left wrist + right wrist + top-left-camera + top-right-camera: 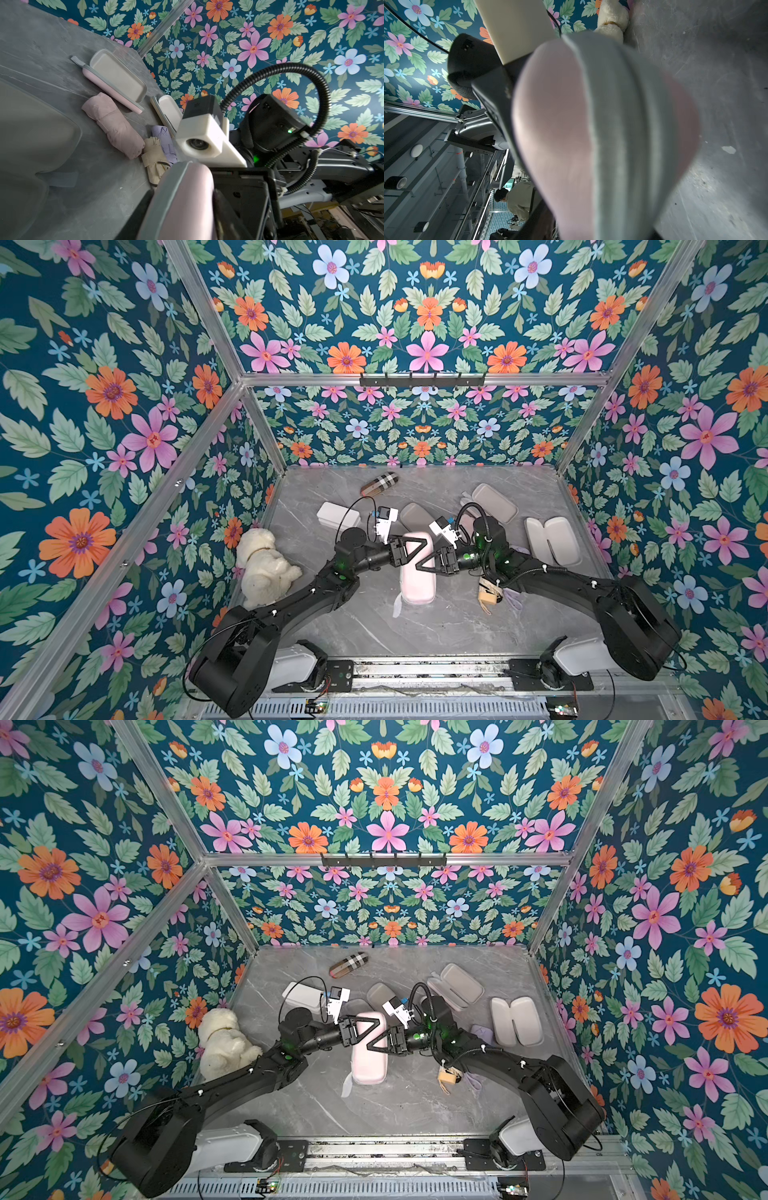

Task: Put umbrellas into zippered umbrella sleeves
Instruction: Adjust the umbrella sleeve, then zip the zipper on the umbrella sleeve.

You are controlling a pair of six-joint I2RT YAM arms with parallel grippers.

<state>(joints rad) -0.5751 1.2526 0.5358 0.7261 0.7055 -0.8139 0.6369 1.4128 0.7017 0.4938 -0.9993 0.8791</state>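
A closed pink sleeve (417, 580) (370, 1065) is up in the air above mid-table with both grippers on it. My left gripper (411, 549) comes from the left and is closing on its pink shell (187, 203), fingers at both faces. From the right, my right gripper (430, 562) straddles the same sleeve (571, 135); whether its fingers press is unclear. A pale pink umbrella (112, 124), a lavender umbrella (164, 143) and a cream umbrella (154, 166) (488, 593) lie loose on the right. Open sleeves rest behind (494, 502), far right (552, 541) and just behind the grippers (415, 516).
A white plush toy (264, 562) sits against the left wall. A white box (337, 515) stands behind the left arm and a tan plaid roll (379, 484) lies near the back wall. The held sleeve's grey strap (397, 605) trails toward the front.
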